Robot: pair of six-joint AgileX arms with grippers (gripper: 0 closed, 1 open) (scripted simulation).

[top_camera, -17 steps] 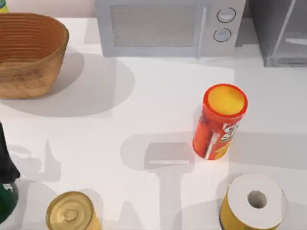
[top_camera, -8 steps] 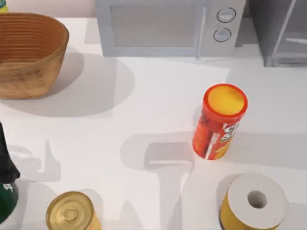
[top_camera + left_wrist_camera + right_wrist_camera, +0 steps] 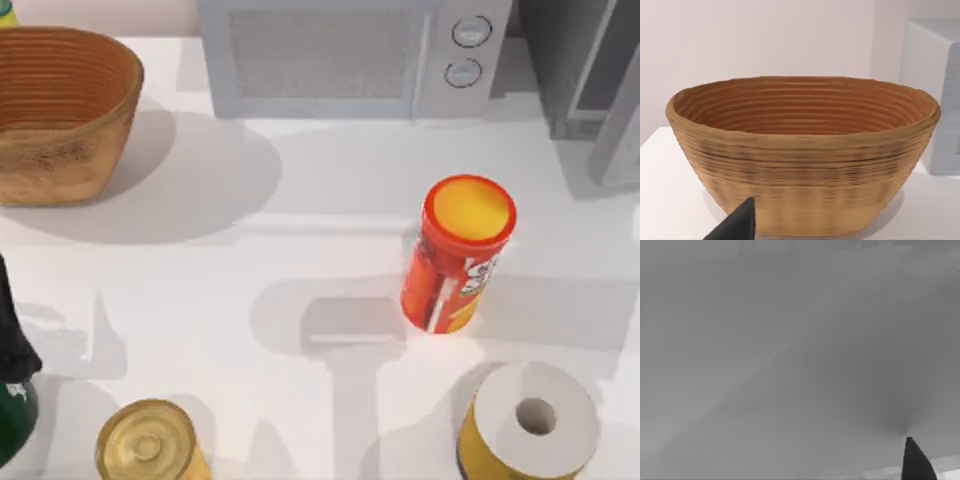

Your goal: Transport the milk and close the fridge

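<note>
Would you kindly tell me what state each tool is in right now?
Left tool: facing the basket, state cannot be told.
Right tool: against a grey surface, state cannot be told.

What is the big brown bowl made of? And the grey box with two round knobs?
The brown bowl looks like a woven basket, maybe wicker or coiled fibre: ridged rings run all around its walls, and it looks matte. The grey box is a microwave, seemingly painted metal or plastic: smooth light-grey panels, a speckled door window and two round knobs.

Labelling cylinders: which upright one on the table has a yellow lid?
The red chips tube, mid-right. The tin can has a metal top; the paper roll is white with a hole.
</note>
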